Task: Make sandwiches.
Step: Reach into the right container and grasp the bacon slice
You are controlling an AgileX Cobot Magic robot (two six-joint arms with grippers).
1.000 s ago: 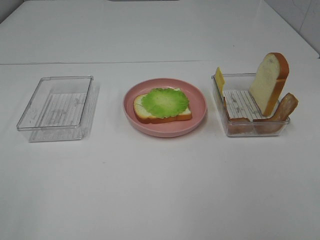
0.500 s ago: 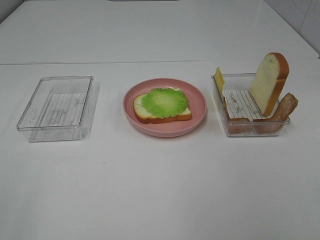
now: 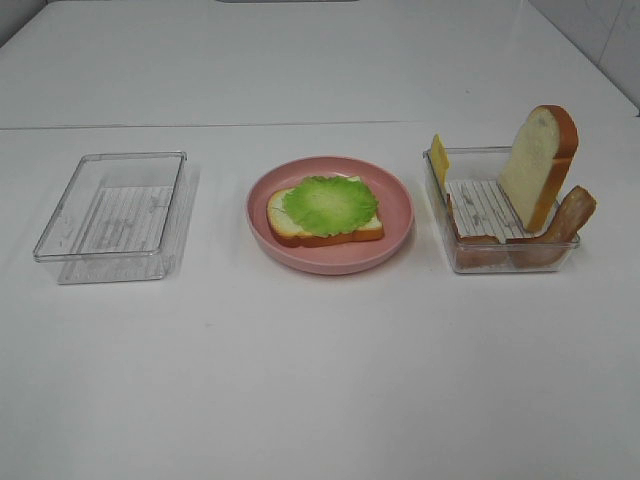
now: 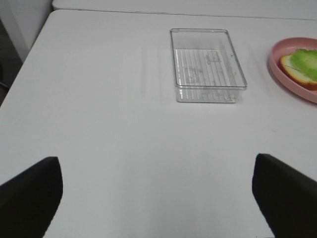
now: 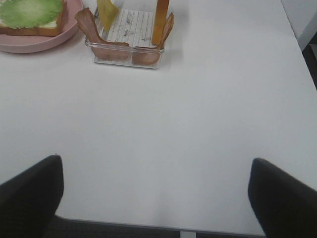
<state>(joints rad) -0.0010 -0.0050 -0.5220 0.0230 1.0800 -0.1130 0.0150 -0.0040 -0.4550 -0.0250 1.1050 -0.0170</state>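
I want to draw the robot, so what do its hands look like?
Only the tips show. The left gripper has two plain black fingers, broad and blunt, with slanted edges. The right gripper looks just the same. No cables or markings can be seen, and the high camera shows no arms at all.

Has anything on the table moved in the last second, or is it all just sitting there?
Nothing visibly changed. The lettuce leaf is on the bread slice in the pink plate as before; the upright bread slice, cheese and bacon are in the same clear box.
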